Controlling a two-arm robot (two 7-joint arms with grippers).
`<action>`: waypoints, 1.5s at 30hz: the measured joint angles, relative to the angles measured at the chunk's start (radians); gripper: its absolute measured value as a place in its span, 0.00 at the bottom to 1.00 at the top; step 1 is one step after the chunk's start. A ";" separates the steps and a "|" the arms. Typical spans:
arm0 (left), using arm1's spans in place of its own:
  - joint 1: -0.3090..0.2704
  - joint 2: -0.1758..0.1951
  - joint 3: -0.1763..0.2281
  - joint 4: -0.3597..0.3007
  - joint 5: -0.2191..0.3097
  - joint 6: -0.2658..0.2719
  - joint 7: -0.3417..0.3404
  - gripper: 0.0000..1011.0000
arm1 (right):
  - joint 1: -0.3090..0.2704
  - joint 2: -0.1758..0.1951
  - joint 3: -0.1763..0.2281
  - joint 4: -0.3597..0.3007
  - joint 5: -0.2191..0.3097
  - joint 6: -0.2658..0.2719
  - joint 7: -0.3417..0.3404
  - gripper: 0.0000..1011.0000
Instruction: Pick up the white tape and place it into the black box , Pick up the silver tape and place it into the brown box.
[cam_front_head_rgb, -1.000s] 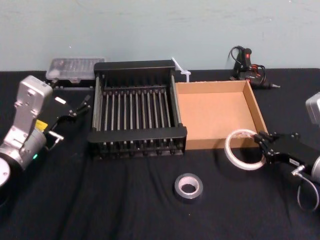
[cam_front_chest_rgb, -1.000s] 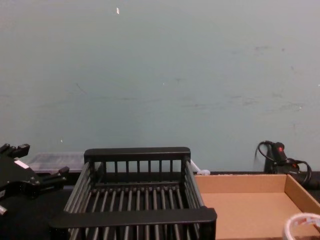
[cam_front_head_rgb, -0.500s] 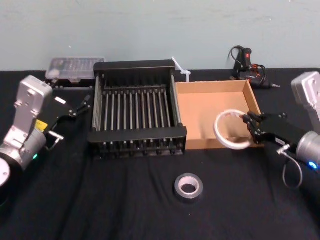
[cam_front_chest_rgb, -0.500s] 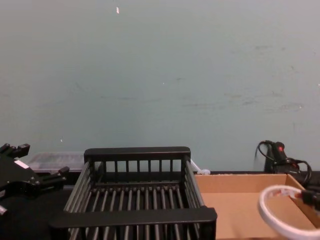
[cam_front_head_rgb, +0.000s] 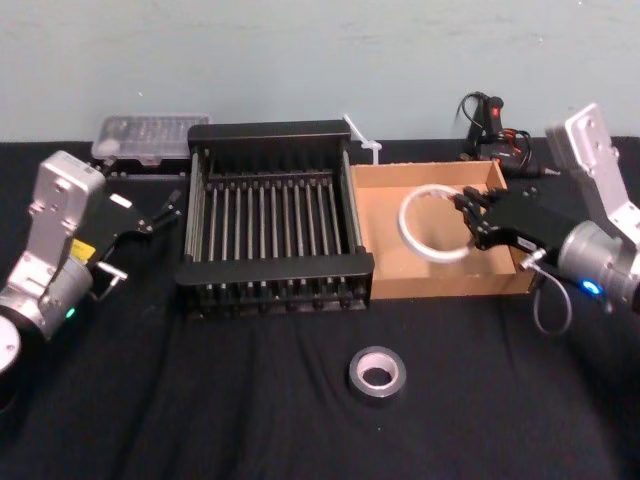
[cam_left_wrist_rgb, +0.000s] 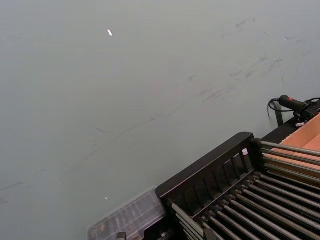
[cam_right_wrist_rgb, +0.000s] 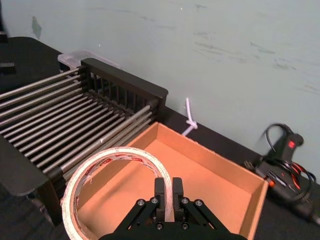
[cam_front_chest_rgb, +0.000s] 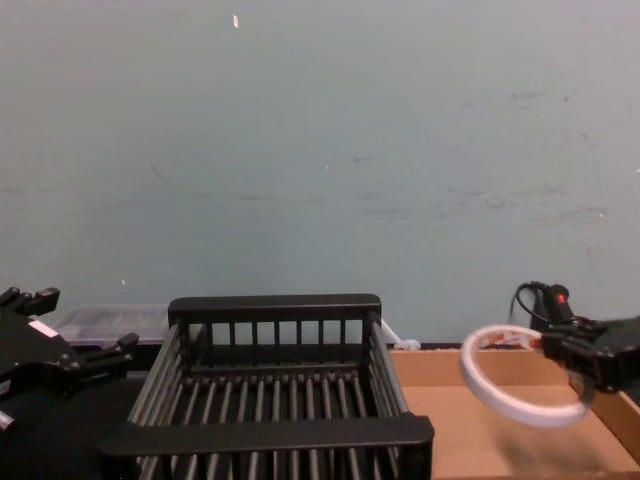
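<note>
We see the white tape (cam_front_head_rgb: 432, 224) as a thin, wide white ring with a large hollow centre; in the right wrist view, reddish marks run along its inner side (cam_right_wrist_rgb: 116, 165). The right gripper (cam_front_head_rgb: 472, 223) has its fingers (cam_right_wrist_rgb: 164, 192) closed on the ring's rim and holds it in the air above the brown box (cam_front_head_rgb: 385, 188), tilted rather than level. In the chest view the ring (cam_front_chest_rgb: 517, 386) hangs over the cardboard floor, clear of it.

The silver tape (cam_front_head_rgb: 377, 373) lies flat on the table (cam_front_head_rgb: 200, 400), in front of both boxes and apart from them; it is a grey roll with a dark outer side and an open core. The black box (cam_front_head_rgb: 272, 222) stands just left of the brown box, the two walls side by side.

The left gripper (cam_front_head_rgb: 160, 216) is parked at the black box's left, fingers spread, holding nothing.

The table is covered in black cloth. Behind it we see a plain pale blue-green wall (cam_front_chest_rgb: 320, 150) with faint scuffs. A clear plastic case (cam_front_head_rgb: 150, 134) and a black tool with cables (cam_front_head_rgb: 495, 135) lie at the table's far edge.
</note>
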 joint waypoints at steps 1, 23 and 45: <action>0.000 0.000 0.000 0.000 0.000 0.000 0.000 0.99 | 0.008 -0.003 -0.004 0.006 -0.002 -0.001 0.003 0.09; 0.000 0.000 0.000 0.000 0.000 0.000 0.000 0.99 | 0.200 -0.091 -0.137 0.154 -0.049 -0.036 0.093 0.09; 0.000 0.000 0.000 0.000 0.000 0.000 0.000 0.99 | 0.320 -0.178 -0.224 0.291 -0.067 -0.079 0.146 0.09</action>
